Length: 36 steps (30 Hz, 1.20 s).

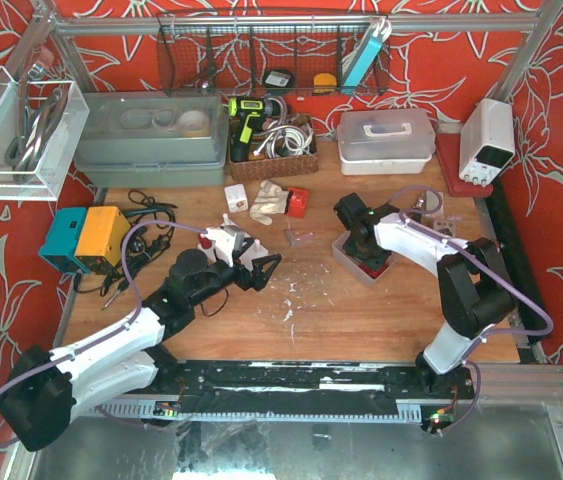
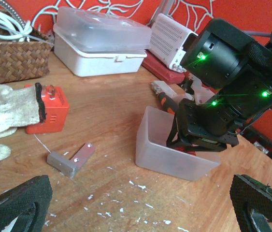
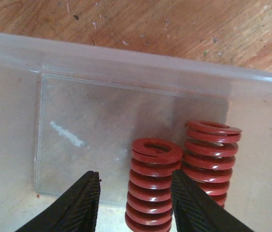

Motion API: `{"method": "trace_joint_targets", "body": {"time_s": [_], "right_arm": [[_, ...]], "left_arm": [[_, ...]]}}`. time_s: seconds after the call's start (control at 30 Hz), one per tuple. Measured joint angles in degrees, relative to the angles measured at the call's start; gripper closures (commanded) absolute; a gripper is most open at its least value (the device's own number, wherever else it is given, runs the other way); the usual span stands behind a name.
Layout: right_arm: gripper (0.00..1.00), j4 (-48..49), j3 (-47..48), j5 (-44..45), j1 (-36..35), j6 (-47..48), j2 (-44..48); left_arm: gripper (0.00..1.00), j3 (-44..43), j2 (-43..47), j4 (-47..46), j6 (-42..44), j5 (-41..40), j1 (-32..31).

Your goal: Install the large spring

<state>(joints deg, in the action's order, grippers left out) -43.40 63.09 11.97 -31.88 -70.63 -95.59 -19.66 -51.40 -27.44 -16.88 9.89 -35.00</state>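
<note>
Two large red coil springs lie on their sides in a translucent plastic bin (image 3: 126, 58): one (image 3: 155, 179) between my right fingers, the other (image 3: 212, 157) just to its right. My right gripper (image 3: 135, 180) is open and lowered into the bin. Its right finger (image 3: 193, 208) is close against the first spring, and its left finger (image 3: 75, 205) is apart from it. In the top view the right gripper (image 1: 365, 250) is over the bin (image 1: 344, 258). My left gripper (image 1: 261, 268) is open and empty, well above the table left of the bin (image 2: 174, 159).
An aluminium angle bracket (image 2: 70, 159) lies on the wood left of the bin. Behind it are an orange block (image 2: 51, 108) and a white glove (image 2: 5, 113). A white lidded box (image 2: 102, 46), a wicker basket (image 2: 10, 60) and a power supply (image 1: 487, 140) stand at the back.
</note>
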Motion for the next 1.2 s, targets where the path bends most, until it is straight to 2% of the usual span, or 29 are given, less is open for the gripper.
{"method": "trace_joint_targets", "body": {"time_s": [0.53, 0.97, 1.2], "right_arm": [[0.57, 2.95, 0.09, -3.67, 0.39, -4.37, -6.19], [0.83, 6.47, -0.13, -3.54, 0.39, -2.36, -6.1], [0.88, 13.4, -6.16, -1.62, 0.39, 4.28, 1.4]], "left_arm": [[0.0, -0.04, 0.28, 1.81, 1.38, -1.81, -0.87], [0.0, -0.04, 1.42, 2.43, 1.66, -3.45, -1.46], [0.0, -0.22, 1.31, 3.02, 1.66, -4.72, -1.49]]}}
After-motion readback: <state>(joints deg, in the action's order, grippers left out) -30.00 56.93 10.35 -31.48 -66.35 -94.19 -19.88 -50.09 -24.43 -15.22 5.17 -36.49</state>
